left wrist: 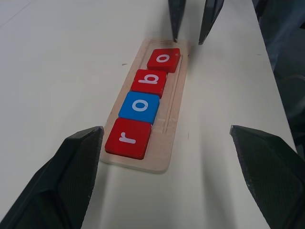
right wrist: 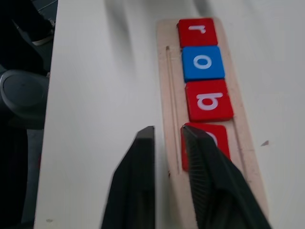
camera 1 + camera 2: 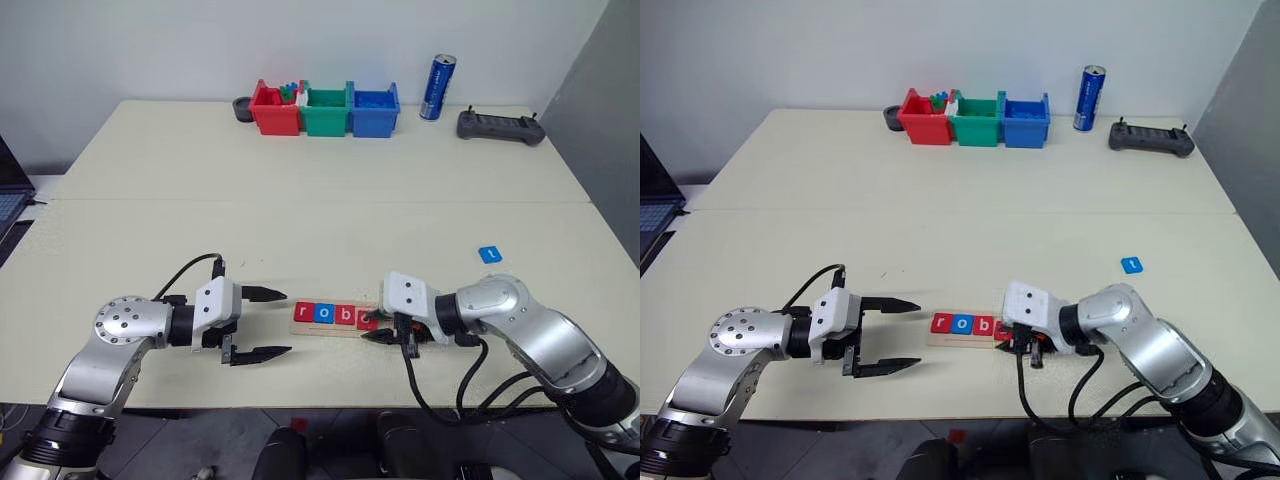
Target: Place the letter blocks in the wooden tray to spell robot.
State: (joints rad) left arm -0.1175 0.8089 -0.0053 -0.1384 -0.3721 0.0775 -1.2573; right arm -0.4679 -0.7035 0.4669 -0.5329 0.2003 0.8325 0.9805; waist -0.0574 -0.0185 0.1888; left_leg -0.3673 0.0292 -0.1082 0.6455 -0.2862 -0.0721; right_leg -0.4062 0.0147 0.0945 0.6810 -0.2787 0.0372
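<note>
— Blue "t" tile lies loose, up-table right of my right gripper, nearer that arm; tray holds r-o-b-o.

— Grippers?

— Right nearly closed, empty; left gripper wide open.

The two head views look forward and down over the desk from above and show the same scene, slightly offset sideways. Each wrist view sits low and close, facing along the wooden tray from opposite ends. All four views share the tray with its row of letter blocks.
</note>
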